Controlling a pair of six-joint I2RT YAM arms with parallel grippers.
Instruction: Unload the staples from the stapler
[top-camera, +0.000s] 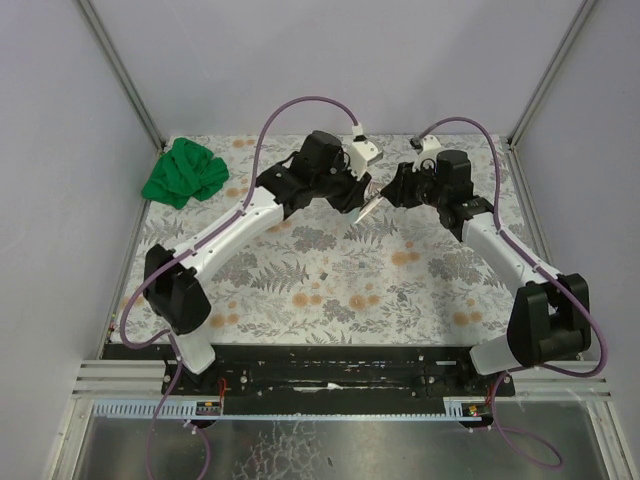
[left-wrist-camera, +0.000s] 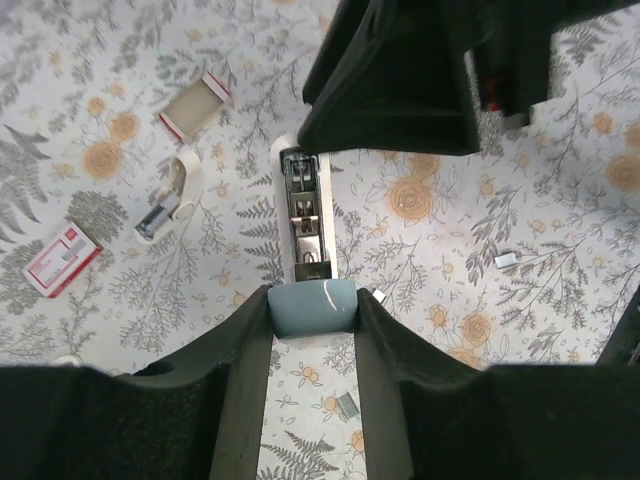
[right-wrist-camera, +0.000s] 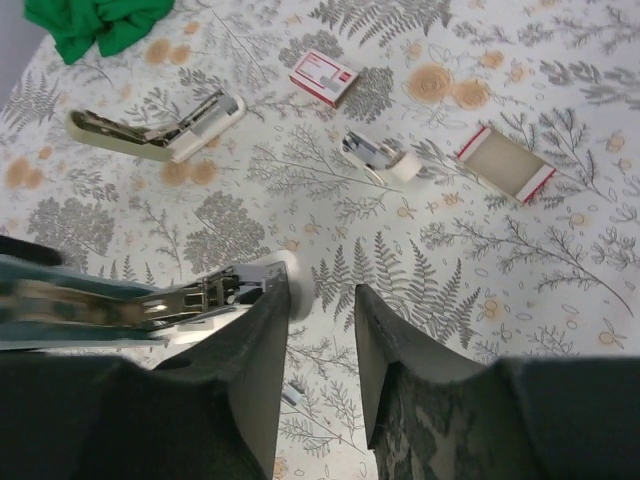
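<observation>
Black base rail, floral tablecloth, pale walls

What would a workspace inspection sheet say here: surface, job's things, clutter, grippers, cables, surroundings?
Surface: floral tablecloth, lying flat.
Job's things: stapler opened, held between the arms; loose staples scattered on the cloth.
Clutter: second stapler lying open, red-and-white box, box tray, small white tool, green cloth.
Grippers: left gripper clamps the stapler's blue-grey end; right gripper at its other end, jaws apart, closing on it.
Cables: purple cables loop over the arms.
Surroundings: pale enclosure walls; nothing else seen.
</observation>
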